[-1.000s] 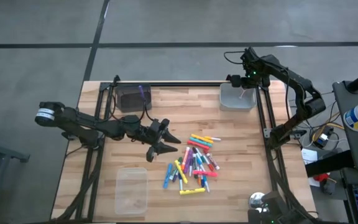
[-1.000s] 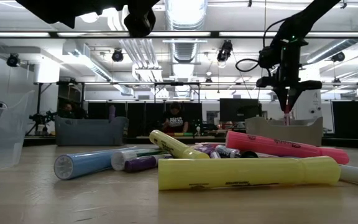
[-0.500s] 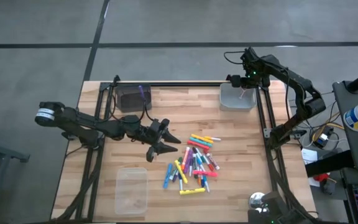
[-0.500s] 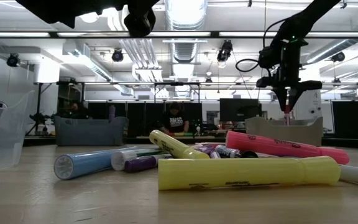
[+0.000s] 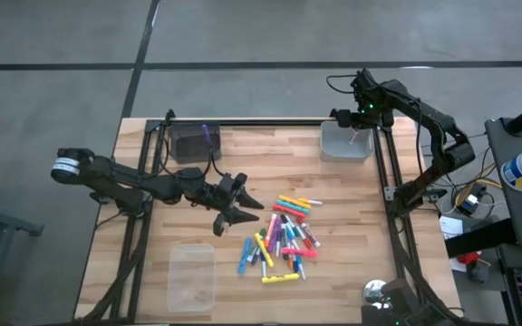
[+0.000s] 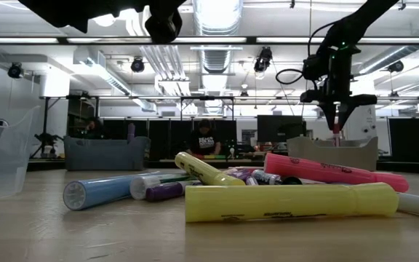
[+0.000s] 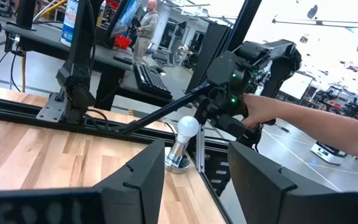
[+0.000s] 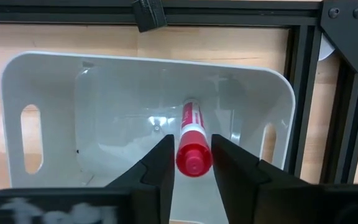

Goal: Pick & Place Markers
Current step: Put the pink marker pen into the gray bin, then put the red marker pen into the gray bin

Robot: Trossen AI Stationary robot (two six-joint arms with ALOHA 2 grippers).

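The right gripper (image 5: 359, 132) hangs over the white bin (image 5: 332, 149) at the counter's (image 5: 370, 226) far right corner. In the right wrist view a red marker (image 8: 192, 144) stands nose-down between its two fingers (image 8: 158, 163), cap end toward the camera, with the bin's bare floor under it. The fingers sit close on either side of the pen, but whether they clamp it or have let go cannot be told. In the low view the pen's red end (image 6: 334, 131) shows just under the fingertips, above the bin's rim (image 6: 333, 151).

The grey bin (image 5: 187, 142) at the far left corner holds one purple marker (image 5: 207, 134), leaning against its wall. The clear tub (image 5: 192, 276) at the near left shows nothing inside.

The rest of the markers (image 5: 283, 237) lie loose in a heap on the wood, right of centre, well apart from all three containers. From the low view a yellow one (image 6: 289, 201) lies nearest, with a pink one (image 6: 333, 172) behind it and a blue one (image 6: 104, 191) to the side. Small print runs along the yellow barrel, too fine to read.

The left gripper (image 5: 240, 210) hovers just left of the heap, jaws part open and holding nothing. Beyond its fingers (image 7: 135, 177) the left wrist view shows a person's arm (image 7: 309, 121) reaching toward a dark stand past the counter's edge.
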